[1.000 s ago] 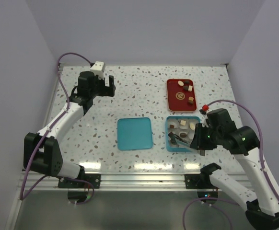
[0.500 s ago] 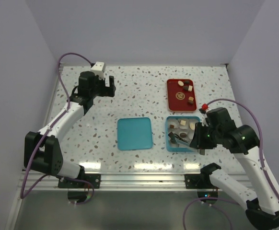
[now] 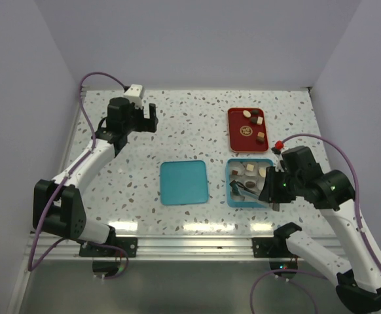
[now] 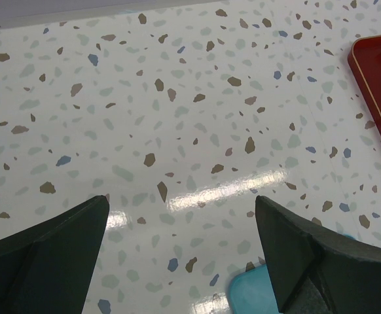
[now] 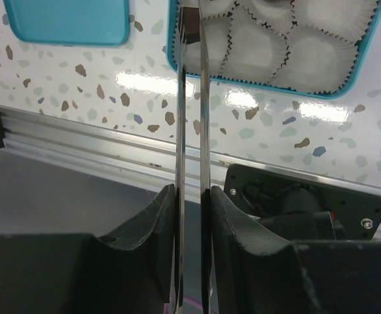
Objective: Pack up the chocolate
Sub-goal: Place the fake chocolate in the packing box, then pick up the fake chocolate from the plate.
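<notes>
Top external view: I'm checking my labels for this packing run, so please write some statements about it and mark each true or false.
1. The right gripper is shut on a pair of thin metal tweezers. True.
2. The left gripper is closed on a chocolate. False: it is open and empty above the speckled white table.
3. The flat teal lid sits on the teal box. False: it lies on the table to the box's left, apart from it.
4. Small chocolate pieces lie on the red rectangular tray. True.
5. The teal box holds crinkled white paper cups. True.
</notes>
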You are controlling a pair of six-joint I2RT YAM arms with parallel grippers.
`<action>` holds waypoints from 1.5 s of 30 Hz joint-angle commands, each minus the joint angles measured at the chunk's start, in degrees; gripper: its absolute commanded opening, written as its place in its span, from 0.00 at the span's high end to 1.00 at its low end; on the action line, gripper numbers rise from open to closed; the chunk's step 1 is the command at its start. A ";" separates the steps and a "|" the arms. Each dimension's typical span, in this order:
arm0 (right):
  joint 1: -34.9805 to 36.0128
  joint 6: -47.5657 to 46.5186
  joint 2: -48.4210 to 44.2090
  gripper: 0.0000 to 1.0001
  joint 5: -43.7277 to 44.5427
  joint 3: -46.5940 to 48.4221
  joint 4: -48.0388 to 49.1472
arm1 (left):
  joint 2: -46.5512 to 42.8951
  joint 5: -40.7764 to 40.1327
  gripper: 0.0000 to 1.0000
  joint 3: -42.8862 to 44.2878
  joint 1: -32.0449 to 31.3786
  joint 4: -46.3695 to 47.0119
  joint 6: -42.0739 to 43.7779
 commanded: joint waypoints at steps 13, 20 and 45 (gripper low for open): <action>0.58 -0.38 -0.29 0.67 0.16 1.30 -13.23 | -0.41 -0.09 0.00 2.49 -0.24 0.76 -0.32; 0.67 -0.38 -0.20 0.66 0.42 1.30 -13.32 | -0.32 -0.09 0.00 2.49 -0.24 0.76 -0.32; 0.67 -5.21 14.64 0.71 19.57 24.15 -11.92 | -0.15 -0.35 0.00 2.49 -0.24 0.93 -0.41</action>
